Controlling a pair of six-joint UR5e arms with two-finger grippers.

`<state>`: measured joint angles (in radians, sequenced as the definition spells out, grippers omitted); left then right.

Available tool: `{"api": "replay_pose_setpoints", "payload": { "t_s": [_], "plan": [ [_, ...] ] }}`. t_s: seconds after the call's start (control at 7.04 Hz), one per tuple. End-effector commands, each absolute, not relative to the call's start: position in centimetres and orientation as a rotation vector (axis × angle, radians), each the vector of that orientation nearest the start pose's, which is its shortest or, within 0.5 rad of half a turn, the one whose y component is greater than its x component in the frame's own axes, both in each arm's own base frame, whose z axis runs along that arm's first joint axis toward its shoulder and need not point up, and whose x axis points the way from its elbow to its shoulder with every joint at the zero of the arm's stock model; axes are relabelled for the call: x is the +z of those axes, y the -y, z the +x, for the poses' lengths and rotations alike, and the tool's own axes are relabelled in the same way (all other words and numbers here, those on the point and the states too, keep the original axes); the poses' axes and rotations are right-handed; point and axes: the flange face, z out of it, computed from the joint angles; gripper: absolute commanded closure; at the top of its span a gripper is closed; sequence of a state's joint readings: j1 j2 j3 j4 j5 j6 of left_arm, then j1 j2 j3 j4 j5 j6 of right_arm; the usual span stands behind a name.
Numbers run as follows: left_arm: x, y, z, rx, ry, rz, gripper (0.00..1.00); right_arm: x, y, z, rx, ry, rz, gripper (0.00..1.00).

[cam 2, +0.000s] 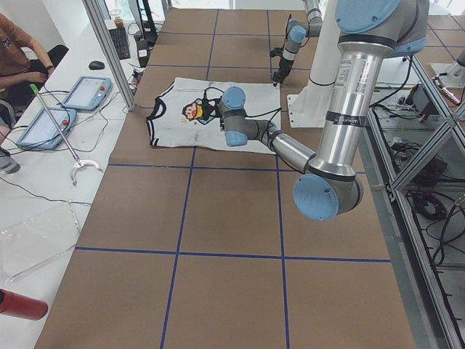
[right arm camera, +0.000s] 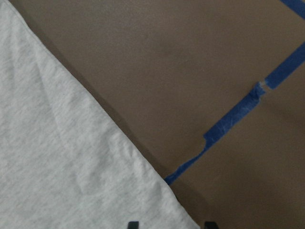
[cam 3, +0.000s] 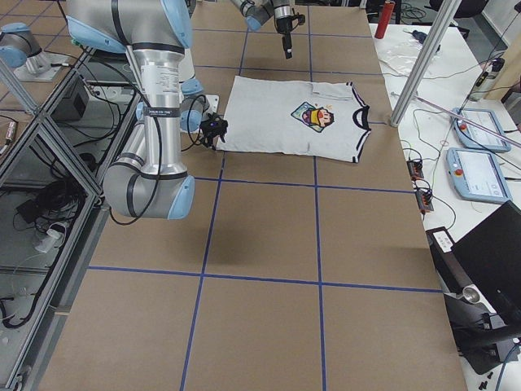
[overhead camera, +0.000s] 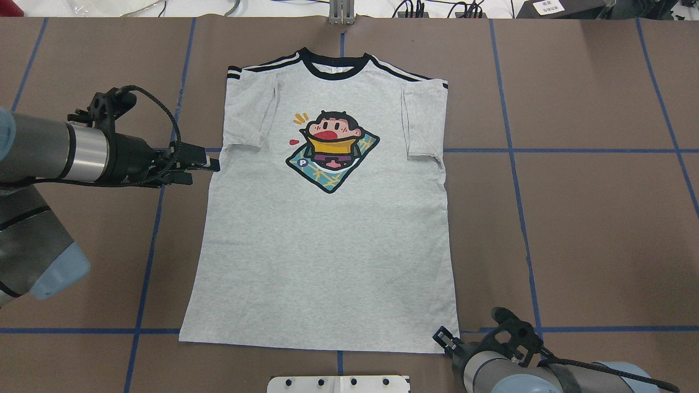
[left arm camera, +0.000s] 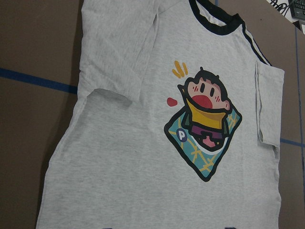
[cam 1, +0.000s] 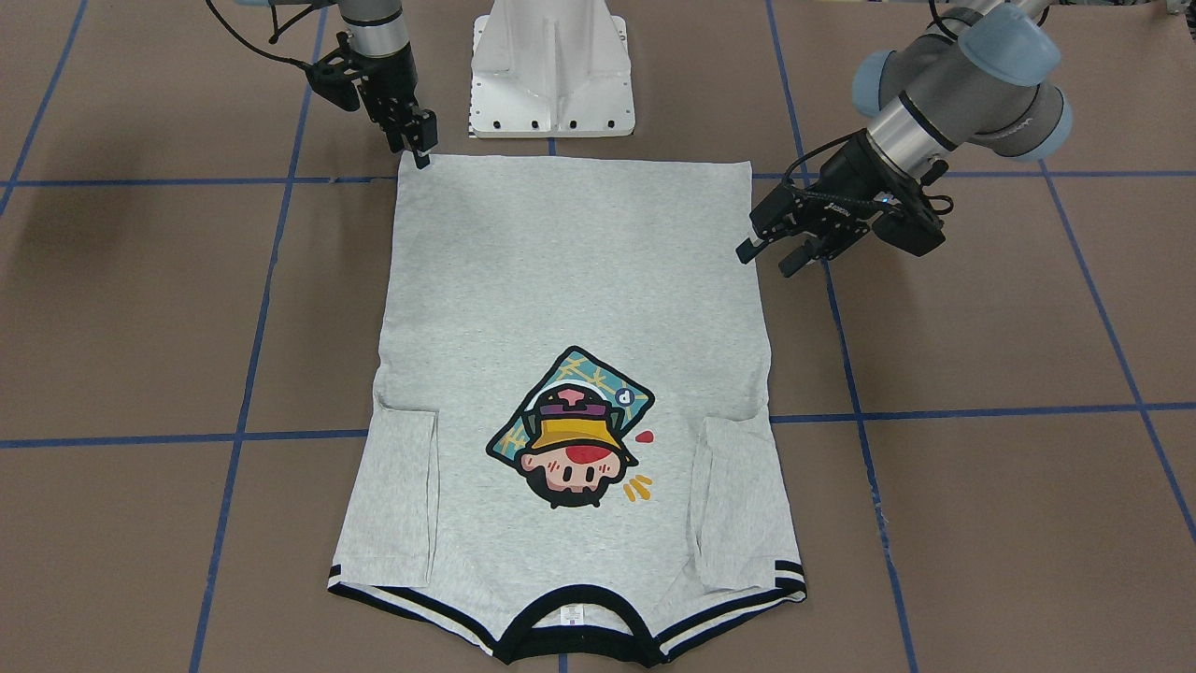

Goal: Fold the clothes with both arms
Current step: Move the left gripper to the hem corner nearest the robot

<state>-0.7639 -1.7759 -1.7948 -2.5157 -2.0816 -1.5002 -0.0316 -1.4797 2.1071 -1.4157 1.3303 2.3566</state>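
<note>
The grey T-shirt lies flat and face up on the brown table, both sleeves folded inward, collar at the far side. Its print shows a cartoon boy in a yellow top. My left gripper is open and hovers just off the shirt's left edge below the sleeve; in the front view it is on the right. My right gripper is open at the hem's near right corner. The right wrist view shows that corner between two spread fingertips. The left wrist view shows the shirt's upper half.
The white pedestal block stands just behind the hem, between the arms. Blue tape lines grid the brown table. A seated person, tablets and a red bottle are on a side bench beyond the collar end.
</note>
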Motion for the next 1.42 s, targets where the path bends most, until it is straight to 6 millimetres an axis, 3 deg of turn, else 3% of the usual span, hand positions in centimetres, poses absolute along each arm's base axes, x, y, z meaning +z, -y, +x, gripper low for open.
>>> {"api": "replay_pose_setpoints", "payload": {
  "t_s": [0.0,0.43,0.57,0.85,1.14,1.28],
  "plan": [
    [34.3,43.8,33.5,-0.232,-1.384,0.147,0.17,35.2,14.2,-50.0,0.813,0.832,-0.107,1.0],
    [34.4,43.3,33.9,-0.289,-1.39,0.082,0.18,33.7,15.0,-48.6,0.828,0.865,-0.115,1.0],
    [36.4,39.2,34.9,-0.334,-1.366,-0.025,0.19,33.1,14.9,-47.9,0.827,0.878,-0.125,1.0],
    [37.7,31.0,36.0,-0.401,-1.326,-0.044,0.2,32.6,14.9,-47.5,0.822,0.886,-0.136,1.0],
    [40.8,28.2,36.2,-0.419,-1.249,-0.019,0.21,33.0,14.8,-47.2,0.815,0.875,-0.142,1.0],
    [40.7,26.7,36.9,-0.44,-1.222,-0.055,0.21,32.8,14.7,-47.2,0.805,0.875,-0.151,1.0]
  ]
}}
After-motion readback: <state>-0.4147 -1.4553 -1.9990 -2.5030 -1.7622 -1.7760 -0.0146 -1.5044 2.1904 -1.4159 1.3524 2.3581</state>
